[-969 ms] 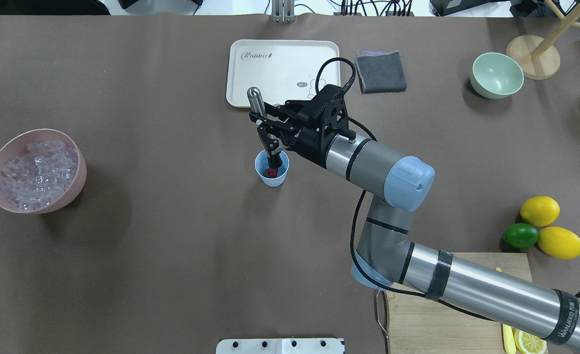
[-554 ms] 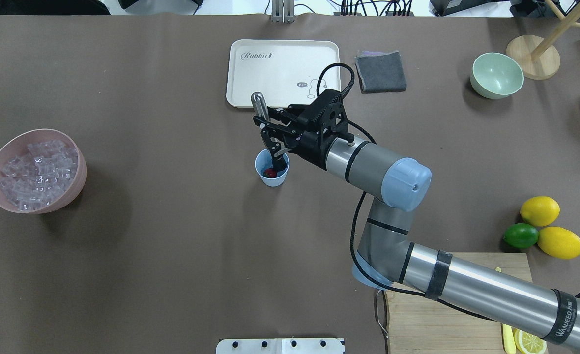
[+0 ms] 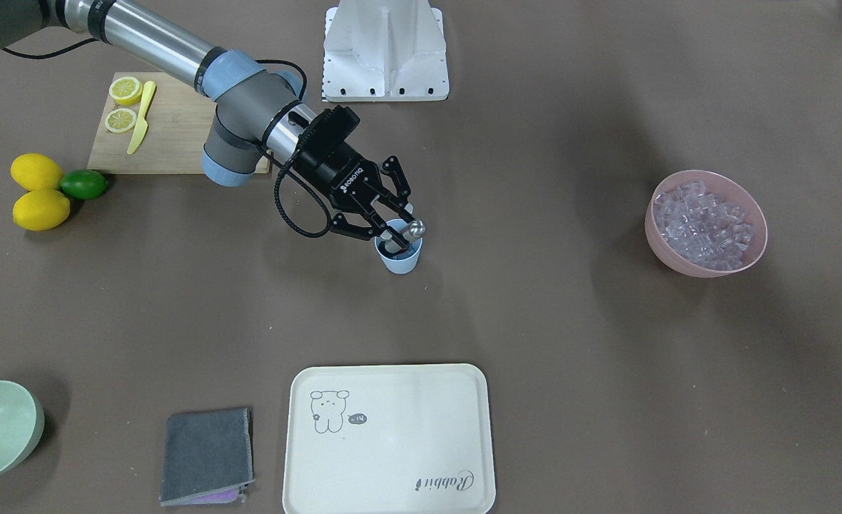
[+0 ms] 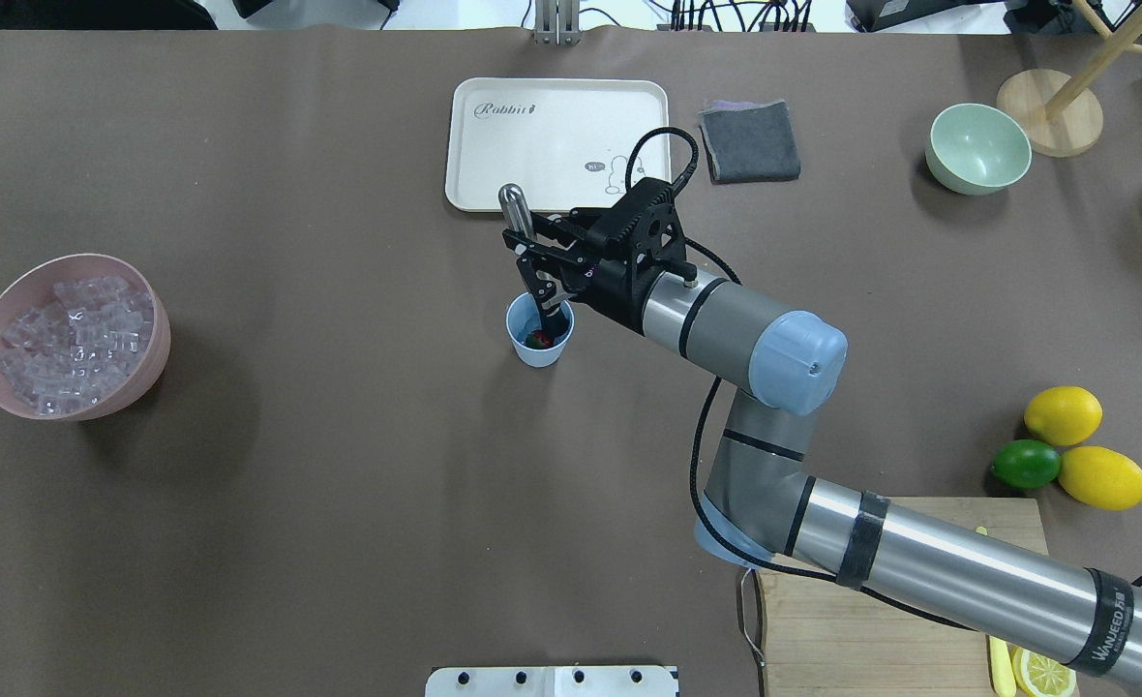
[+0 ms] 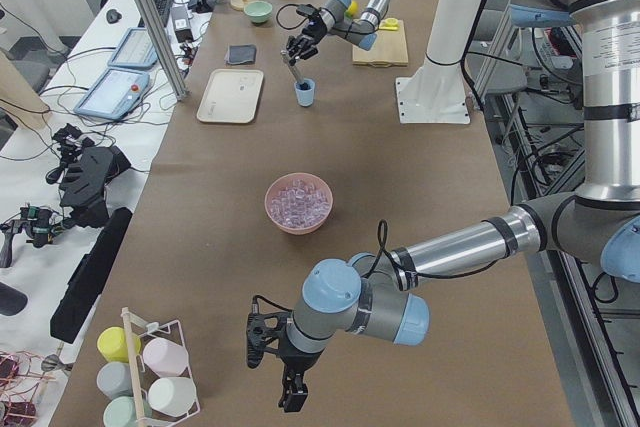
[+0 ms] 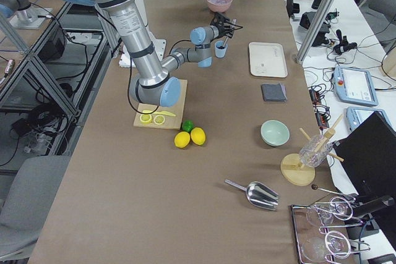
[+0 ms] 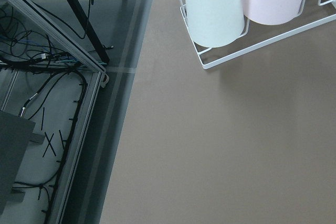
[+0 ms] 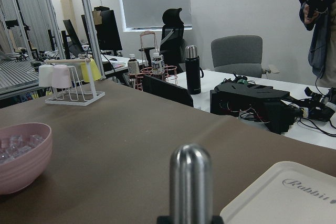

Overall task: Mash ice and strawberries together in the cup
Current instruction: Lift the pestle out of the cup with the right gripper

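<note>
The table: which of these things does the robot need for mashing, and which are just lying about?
In use: cup, strawberry, metal masher gripped by the right fingers, ice in the pink bowl.

Lying about: tray, grey cloth, green bowl, lemons, lime, cutting board.

Bright even overhead light, soft shadows, sharp focus

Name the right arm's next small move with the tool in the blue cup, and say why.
Probably press the muddler straight down onto the strawberry. The right gripper is shut on its handle, its dark end is inside the cup, and the berry shows as one red lump, seemingly unmashed.
</note>
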Tool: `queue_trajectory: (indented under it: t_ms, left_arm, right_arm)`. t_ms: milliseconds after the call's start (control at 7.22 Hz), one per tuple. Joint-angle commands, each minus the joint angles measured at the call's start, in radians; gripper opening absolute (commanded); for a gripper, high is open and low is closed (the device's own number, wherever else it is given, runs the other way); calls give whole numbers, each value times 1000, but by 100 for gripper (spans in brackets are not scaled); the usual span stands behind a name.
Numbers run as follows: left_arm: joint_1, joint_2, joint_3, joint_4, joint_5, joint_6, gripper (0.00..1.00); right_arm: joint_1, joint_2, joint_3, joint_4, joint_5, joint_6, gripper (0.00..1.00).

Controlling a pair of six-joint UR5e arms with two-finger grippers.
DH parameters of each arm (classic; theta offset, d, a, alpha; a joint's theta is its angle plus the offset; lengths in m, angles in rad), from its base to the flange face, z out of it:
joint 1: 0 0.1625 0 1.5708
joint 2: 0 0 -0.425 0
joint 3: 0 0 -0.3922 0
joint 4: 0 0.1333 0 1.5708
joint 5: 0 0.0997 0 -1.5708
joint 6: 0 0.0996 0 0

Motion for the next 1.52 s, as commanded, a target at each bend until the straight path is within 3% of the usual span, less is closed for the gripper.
queue_trajectory:
  t_ms: [0,138,415,692,831,1246,1384]
  left_arm:
    - [0,-1,0,0,-2,0,98]
    - [0,-1,-4,0,-2,-2,98]
    - [0,-1,-6,0,-2,-2,98]
    - [0,-4,-12,0,-2,6,98]
    - [0,-16,-17,-2,-2,9,98]
    - [5,-24,-12,-67,0,12,98]
    - [12,-22,-4,-101,2,12,98]
  right_arm:
    - [40,34,20,-3,5,33,0]
    - [57,36,61,-38,9,63,0]
    - [62,34,226,-242,11,94,0]
    - [95,28,271,-437,24,122,0]
    - [181,10,306,-564,94,123,0]
    - [570,-104,364,-1005,595,125,0]
    - [626,-133,363,-1130,692,123,0]
